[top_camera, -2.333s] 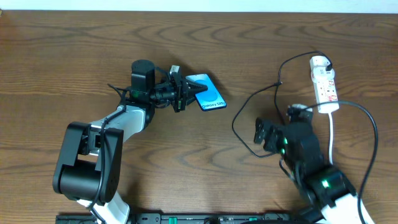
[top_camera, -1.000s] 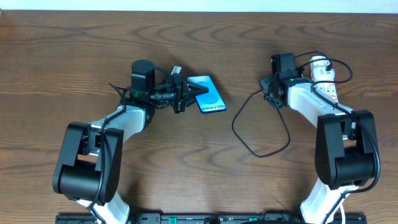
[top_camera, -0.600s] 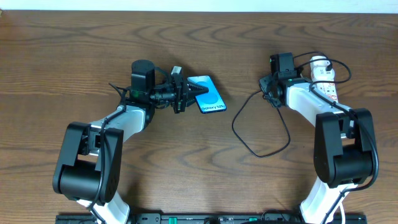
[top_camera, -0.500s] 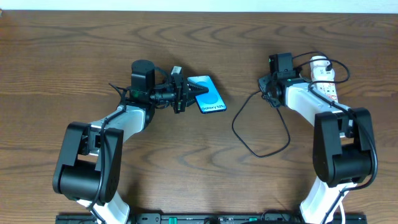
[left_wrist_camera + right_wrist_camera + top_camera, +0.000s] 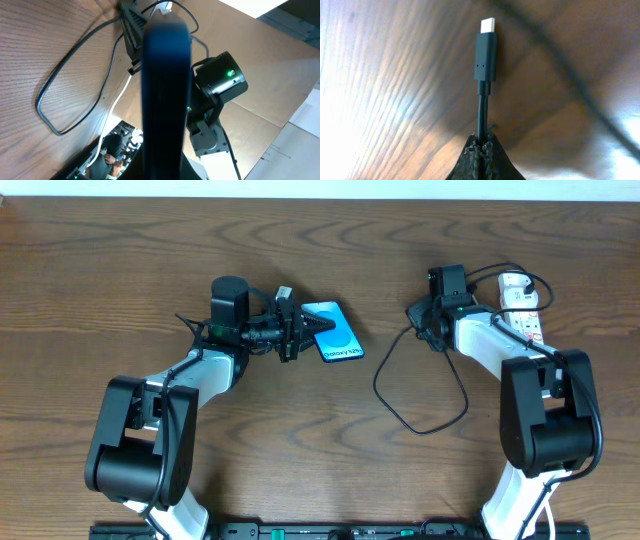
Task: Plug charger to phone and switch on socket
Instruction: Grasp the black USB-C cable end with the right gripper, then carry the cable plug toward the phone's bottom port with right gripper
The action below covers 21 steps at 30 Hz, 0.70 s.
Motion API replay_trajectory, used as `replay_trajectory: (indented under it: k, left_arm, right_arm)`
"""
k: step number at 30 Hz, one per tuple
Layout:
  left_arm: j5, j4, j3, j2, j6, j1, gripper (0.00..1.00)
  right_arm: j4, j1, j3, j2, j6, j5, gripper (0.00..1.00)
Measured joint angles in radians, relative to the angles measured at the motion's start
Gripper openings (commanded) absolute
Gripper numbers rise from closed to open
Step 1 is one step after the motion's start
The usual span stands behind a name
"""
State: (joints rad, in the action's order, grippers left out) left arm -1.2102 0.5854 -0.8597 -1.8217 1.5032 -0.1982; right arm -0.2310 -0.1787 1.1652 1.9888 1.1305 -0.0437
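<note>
There is one phone [image 5: 336, 332], one charger [image 5: 376, 385] and one socket [image 5: 522, 302] on the wooden table [image 5: 300, 470], with two arms working over them. The left gripper [image 5: 305, 328] is clamped on the phone's left edge, near the middle of the table's far half. The screen faces up, lit blue, with its white band at the end nearer the robot. Whether the phone rests on the wood or is raised off it cannot be told. In the left wrist view the phone [image 5: 165, 90] is only a blurred dark bar between the fingers. The right gripper [image 5: 413, 318] is pinched shut on the charger just behind its single connector tip [image 5: 486, 50], which sticks straight out past the closed fingertips [image 5: 482, 150] over bare wood. The tip is well apart from the phone. Behind the grip the thin black cable drops into one wide loop lying on the table toward the robot, then climbs back toward the socket. The white socket lies at the far right, just beside the right arm.
</note>
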Motion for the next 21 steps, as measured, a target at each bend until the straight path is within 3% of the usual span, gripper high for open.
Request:
replay_trajectory:
  k: [7,10,16,21]
  left_arm:
    - [-0.039,0.003,0.0,0.0,0.0,0.005,0.07]
    - [-0.053,0.08,0.0,0.0,-0.015,0.019,0.07]
    - [-0.118,0.219,0.0,0.0,-0.027,0.061,0.07]
    - [-0.152,0.227,-0.002,0.0,-0.055,0.079,0.08]
  right_arm:
    - [0.018,0.0,-0.009,-0.015,-0.246,-0.216,0.01]
    - [-0.037,0.006,-0.016,-0.075,-0.363,-0.334,0.01]
    - [-0.285,0.034,-0.016,-0.302,-0.664,-0.516,0.01]
    - [-0.567,0.041,-0.016,-0.478,-0.954,-0.615,0.01]
